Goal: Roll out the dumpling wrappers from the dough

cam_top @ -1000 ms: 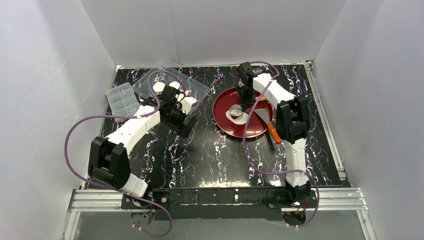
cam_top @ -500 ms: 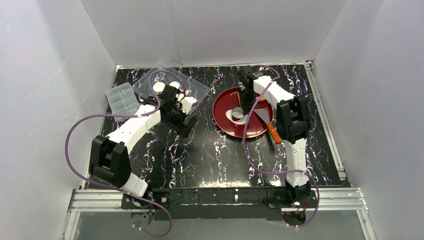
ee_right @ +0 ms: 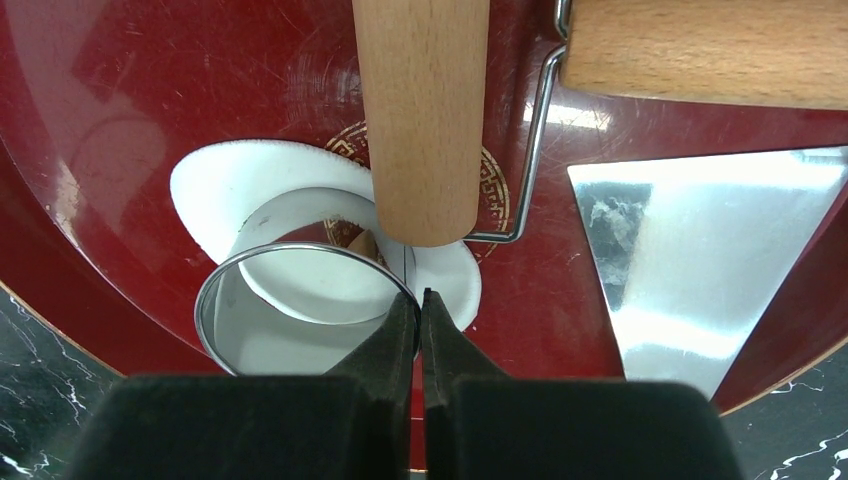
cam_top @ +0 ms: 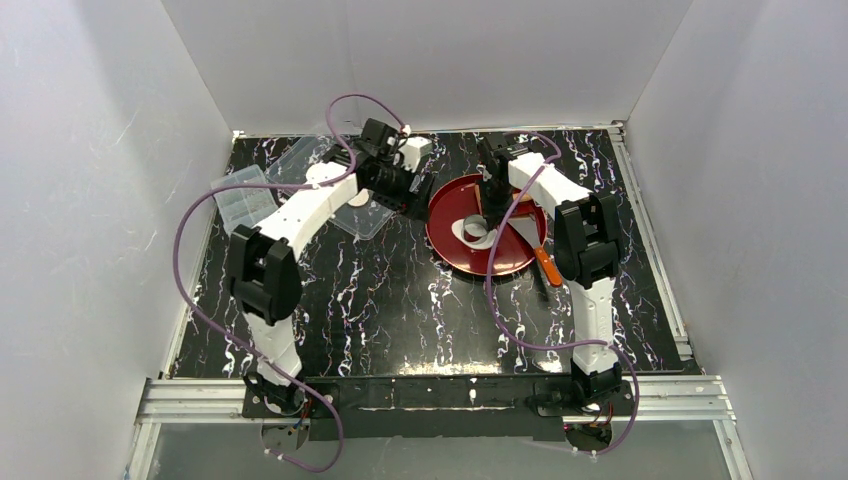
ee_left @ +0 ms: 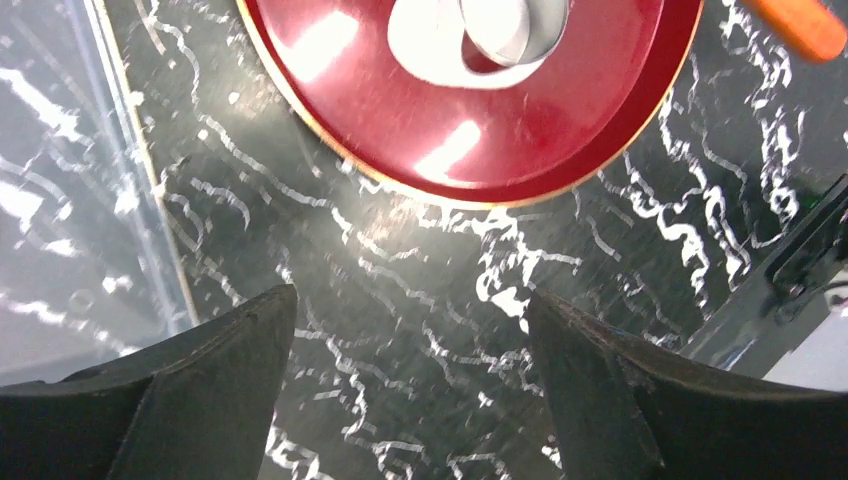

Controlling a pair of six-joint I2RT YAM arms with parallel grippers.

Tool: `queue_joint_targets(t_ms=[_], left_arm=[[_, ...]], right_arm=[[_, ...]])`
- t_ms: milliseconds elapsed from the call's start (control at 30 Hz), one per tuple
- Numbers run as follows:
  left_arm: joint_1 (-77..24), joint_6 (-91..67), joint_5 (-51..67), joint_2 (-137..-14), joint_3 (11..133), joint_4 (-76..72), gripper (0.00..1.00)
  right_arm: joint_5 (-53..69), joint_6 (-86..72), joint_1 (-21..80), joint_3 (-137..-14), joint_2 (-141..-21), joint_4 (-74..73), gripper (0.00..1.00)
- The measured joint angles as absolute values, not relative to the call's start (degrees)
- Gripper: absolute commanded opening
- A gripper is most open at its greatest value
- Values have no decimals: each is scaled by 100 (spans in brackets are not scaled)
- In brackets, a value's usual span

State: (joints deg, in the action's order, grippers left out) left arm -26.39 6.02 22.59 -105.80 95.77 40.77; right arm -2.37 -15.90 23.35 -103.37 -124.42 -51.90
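Note:
The dough (ee_right: pixel 215 185) is a flattened white patch on the red plate (ee_right: pixel 120 90). A small metal ring (ee_right: pixel 215 310) stands on it, with white dough showing inside the ring too. My right gripper (ee_right: pixel 420 297) is shut on the ring's near wall. In the top view that gripper (cam_top: pixel 487 212) hangs over the plate (cam_top: pixel 450 245). My left gripper (ee_left: pixel 410 300) is open and empty, above bare table just left of the plate (ee_left: pixel 560 130). Two white discs, wrappers, show in the clear tray (cam_top: pixel 300 160), on either side of the left arm.
A wooden rolling pin (ee_right: pixel 420 110) lies on the plate just beyond the ring. A metal scraper blade (ee_right: pixel 700 240) rests to its right, its orange handle (cam_top: pixel 546 266) over the plate's edge. A small clear compartment box (cam_top: pixel 243 200) sits at the far left.
My left arm has swung from over the clear tray to the right and back, and now sits beside the red plate. The right gripper and the ring have not moved.

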Motion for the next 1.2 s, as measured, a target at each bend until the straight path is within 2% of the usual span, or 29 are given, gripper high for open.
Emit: queue_joint_targets(t_ms=[167, 433, 500, 700, 900, 1200], left_arm=[[-2923, -309, 2204, -11561, 10333, 3907, 75], [-3437, -1013, 1852, -13098, 11507, 3887, 58], [-3483, -1118, 1876, -13238, 11607, 3879, 53], [-3479, -1363, 1883, -13478, 11874, 3732, 50], [-3474, -1466, 1876, -13491, 11889, 3686, 37], [-3533, -1496, 1833, -13773, 11719, 3597, 33]], right_arm=[[-237, -1638, 2335, -10333, -12442, -5190, 1], [-217, -1673, 2331, -10333, -12442, -5192, 1], [-217, -1680, 2331, -10333, -12442, -5192, 1], [-217, -1704, 2331, -10285, -12416, -5153, 1], [-217, -1743, 2331, -10215, -12368, -5089, 1], [-213, -1767, 2324, -10147, -12337, -5037, 1]])
